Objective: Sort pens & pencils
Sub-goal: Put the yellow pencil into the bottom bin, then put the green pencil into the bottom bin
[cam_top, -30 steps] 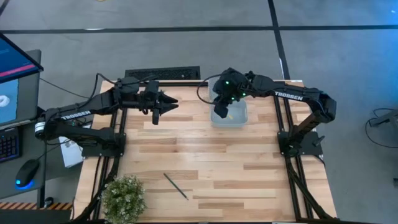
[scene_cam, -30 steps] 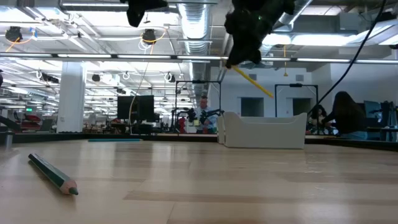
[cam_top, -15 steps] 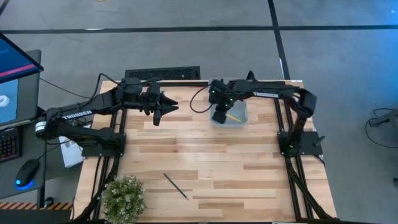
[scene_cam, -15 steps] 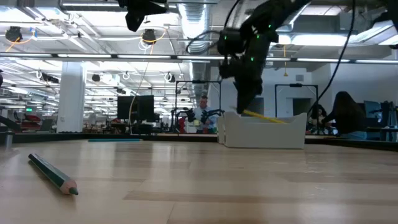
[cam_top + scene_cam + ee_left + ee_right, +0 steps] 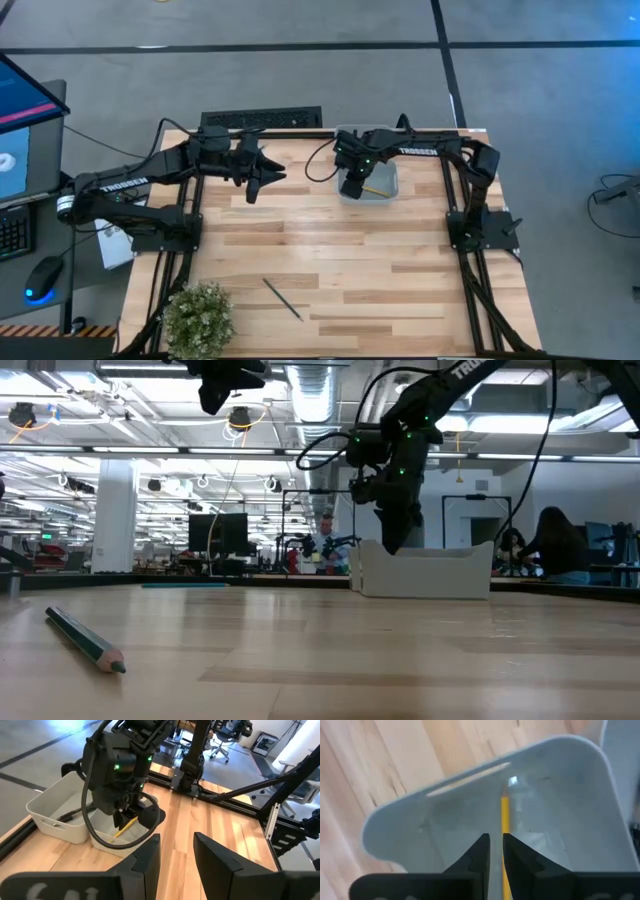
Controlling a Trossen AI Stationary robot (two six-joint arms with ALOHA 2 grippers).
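The right gripper [image 5: 493, 851] sits in the white bin [image 5: 400, 815], fingers part-open above the loose yellow pencil [image 5: 505, 820], while the left gripper [image 5: 176, 856] hovers part-open, empty.

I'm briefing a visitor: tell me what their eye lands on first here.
First, the right pincer reaching down into the pale bin at the table's far edge, a yellow pencil lying in the bin beneath its fingers. Next, the lone dark pencil lying on the near side of the wooden table, beside a small green plant at the near left corner.
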